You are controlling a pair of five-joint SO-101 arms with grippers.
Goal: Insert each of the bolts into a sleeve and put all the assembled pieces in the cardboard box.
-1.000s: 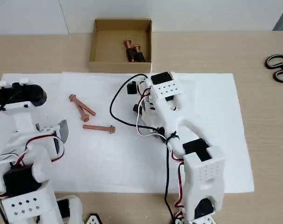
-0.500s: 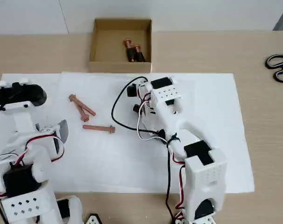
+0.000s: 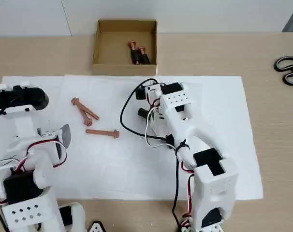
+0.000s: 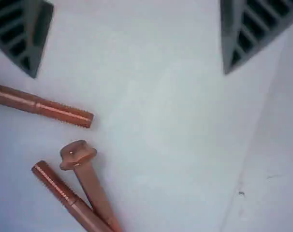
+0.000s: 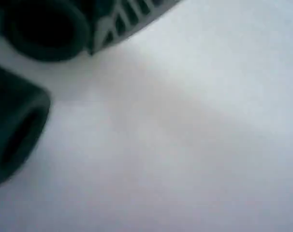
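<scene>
White paper (image 3: 112,159) covers the near part of the wooden table (image 3: 209,53); at lower left of the overhead frame the left claw (image 4: 128,71) hangs spread wide above it, gripping nothing; just beyond lie three copper bolts (image 3: 102,132), two touching in a V, one apart; mid-frame the right claw (image 5: 132,17) sits low beside two black sleeves (image 3: 143,113), spread or pressed together I cannot tell; top centre, the cardboard box (image 3: 112,48) holds two assembled pieces (image 3: 138,52); scissors (image 3: 289,67) lie at the right edge.
</scene>
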